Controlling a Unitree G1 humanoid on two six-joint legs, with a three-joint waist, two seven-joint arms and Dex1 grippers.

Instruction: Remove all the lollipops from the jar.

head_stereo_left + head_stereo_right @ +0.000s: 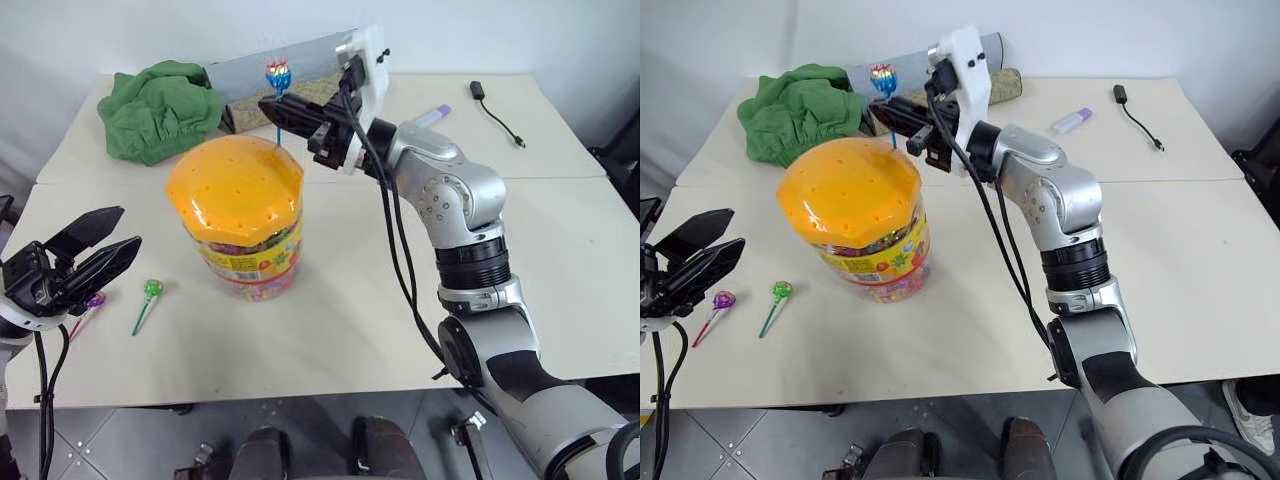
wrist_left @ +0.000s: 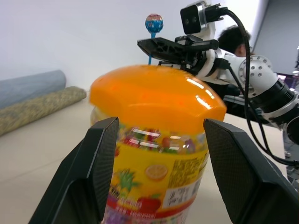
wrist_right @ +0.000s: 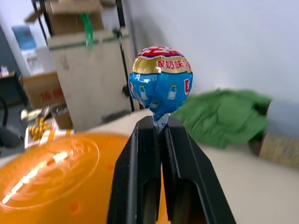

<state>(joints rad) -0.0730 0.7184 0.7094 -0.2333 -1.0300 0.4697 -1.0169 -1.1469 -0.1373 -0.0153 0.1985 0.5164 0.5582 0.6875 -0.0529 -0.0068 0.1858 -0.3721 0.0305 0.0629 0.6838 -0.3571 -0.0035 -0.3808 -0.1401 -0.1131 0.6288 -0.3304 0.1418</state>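
The jar (image 1: 240,225), a clear tub with a yellow label and a holed orange lid (image 1: 233,182), stands on the table's near left. Above the lid's far edge, my right gripper (image 1: 272,107) is shut on the thin blue stick of a blue-wrapped lollipop (image 3: 161,86), just below its head. The stick runs down to the lid's rim. A green lollipop (image 1: 152,289) and a purple one (image 1: 724,300) lie on the table left of the jar. Beside them my left gripper (image 1: 95,250) is open, level with the jar, with the jar (image 2: 159,154) ahead between its fingers (image 2: 96,163).
A green cloth (image 1: 160,105) and two rolled mats (image 1: 300,62) lie at the table's back, behind the jar. At the back right are a small white and purple stick (image 1: 432,115) and a black cable (image 1: 497,110). A seam crosses the table (image 1: 560,260).
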